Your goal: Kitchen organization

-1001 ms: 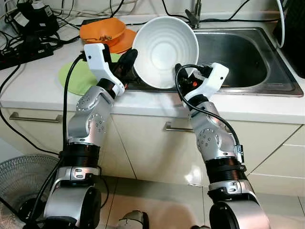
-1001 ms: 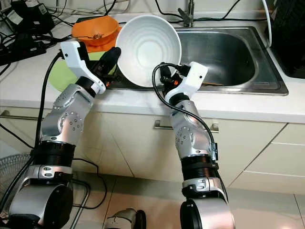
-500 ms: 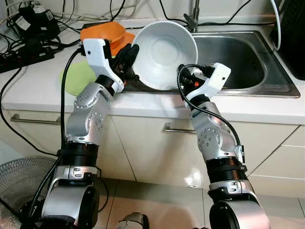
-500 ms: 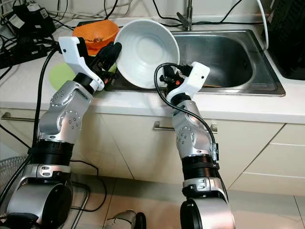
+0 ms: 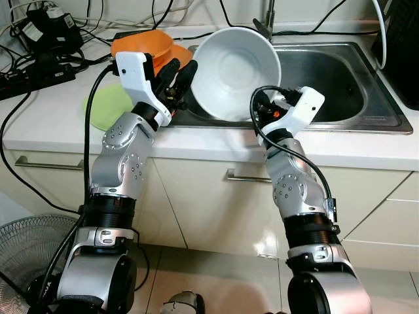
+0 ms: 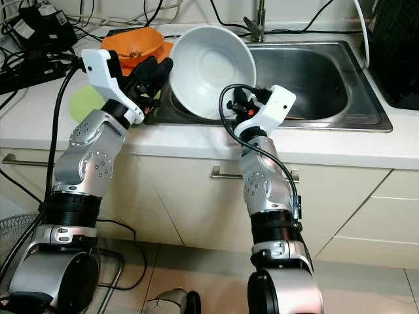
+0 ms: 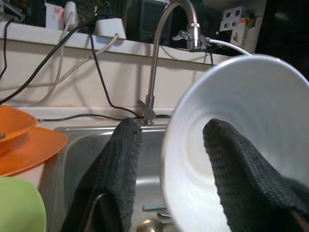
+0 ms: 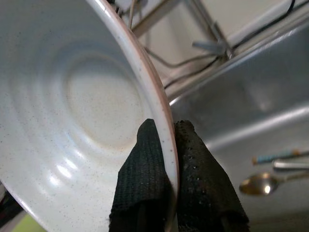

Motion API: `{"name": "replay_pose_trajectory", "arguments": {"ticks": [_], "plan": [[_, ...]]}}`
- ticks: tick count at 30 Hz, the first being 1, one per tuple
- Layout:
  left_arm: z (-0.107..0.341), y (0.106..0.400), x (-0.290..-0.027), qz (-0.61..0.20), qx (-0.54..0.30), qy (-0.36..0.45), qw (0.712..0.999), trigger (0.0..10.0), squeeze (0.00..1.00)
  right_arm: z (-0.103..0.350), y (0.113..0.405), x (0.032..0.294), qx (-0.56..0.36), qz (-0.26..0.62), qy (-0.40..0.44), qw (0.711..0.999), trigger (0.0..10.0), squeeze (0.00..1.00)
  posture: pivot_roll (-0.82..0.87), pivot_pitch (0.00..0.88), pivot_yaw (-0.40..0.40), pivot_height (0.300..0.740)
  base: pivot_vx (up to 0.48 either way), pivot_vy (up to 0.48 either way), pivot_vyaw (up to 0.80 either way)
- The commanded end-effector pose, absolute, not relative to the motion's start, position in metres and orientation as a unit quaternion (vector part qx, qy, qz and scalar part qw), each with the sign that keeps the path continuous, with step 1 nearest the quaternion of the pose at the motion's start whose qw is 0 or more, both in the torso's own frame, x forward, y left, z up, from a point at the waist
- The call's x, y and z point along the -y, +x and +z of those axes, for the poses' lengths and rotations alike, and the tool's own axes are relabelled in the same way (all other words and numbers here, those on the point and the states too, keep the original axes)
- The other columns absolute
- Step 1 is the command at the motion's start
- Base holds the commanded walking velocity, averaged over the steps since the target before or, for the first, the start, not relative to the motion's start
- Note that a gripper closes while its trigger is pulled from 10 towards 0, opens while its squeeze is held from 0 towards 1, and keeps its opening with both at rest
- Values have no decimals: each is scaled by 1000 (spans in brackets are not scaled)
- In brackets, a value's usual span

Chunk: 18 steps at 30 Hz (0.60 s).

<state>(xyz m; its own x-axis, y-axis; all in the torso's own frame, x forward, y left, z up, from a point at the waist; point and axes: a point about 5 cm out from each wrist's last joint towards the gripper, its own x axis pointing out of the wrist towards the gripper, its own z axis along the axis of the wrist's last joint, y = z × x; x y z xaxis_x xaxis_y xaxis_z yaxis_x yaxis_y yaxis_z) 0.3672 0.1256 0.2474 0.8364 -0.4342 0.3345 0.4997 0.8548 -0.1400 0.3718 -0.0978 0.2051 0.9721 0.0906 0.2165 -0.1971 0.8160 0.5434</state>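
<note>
Above the near left corner of the steel sink [image 5: 340, 78], a large white bowl [image 5: 236, 69] is held tilted on edge, its hollow facing the camera, and it hides much of the basin's left half. Seen from the right wrist, a spoon [image 8: 263, 182] and some thin utensils lie on the sink floor, blurred and partly cut off. Orange bowl [image 5: 141, 44] and orange plate [image 7: 29, 150] sit behind the left gripper, partly covered by it; a green plate [image 5: 108, 106] lies on the pale countertop [image 5: 46, 111] beside them. Black cables and a power strip [image 5: 33, 65] trail across the back left. Cream cabinet fronts with metal handles run below, and a fan [image 5: 29, 252] stands on the floor.

Right gripper [image 8: 166, 169] pinches the bowl's lower rim, one finger inside, one outside. Left gripper [image 7: 169, 164] is beside the opposite rim with its fingers spread, both outside the bowl; they are not holding it.
</note>
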Motion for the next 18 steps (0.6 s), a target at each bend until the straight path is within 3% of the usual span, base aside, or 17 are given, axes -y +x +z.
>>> {"name": "replay_pose_trajectory", "arguments": {"ticks": [1,5,10,11,15,18], "plan": [[247,365,-128,-241,148,-97,954,10000,0,224,377,96,122,72,295,945,0,0,164,21,119,740,0,0,0],[239,362,-125,-244,136,-105,954,10000,0,236,389,116,139,34,253,957,0,0,166,23,113,740,0,0,0],[234,361,-124,-244,130,-111,955,10000,0,243,393,123,151,23,225,962,0,0,165,24,110,740,0,0,0],[225,359,-120,-241,120,-107,957,10000,0,248,398,127,156,12,184,970,10000,0,167,24,107,740,0,0,0],[217,357,-117,-236,109,-97,961,10000,0,249,402,131,158,5,158,975,10000,0,170,26,105,740,0,0,0],[203,353,-114,-216,100,-33,971,10000,0,248,405,133,160,2,116,980,10000,0,172,28,102,740,0,0,0]]}}
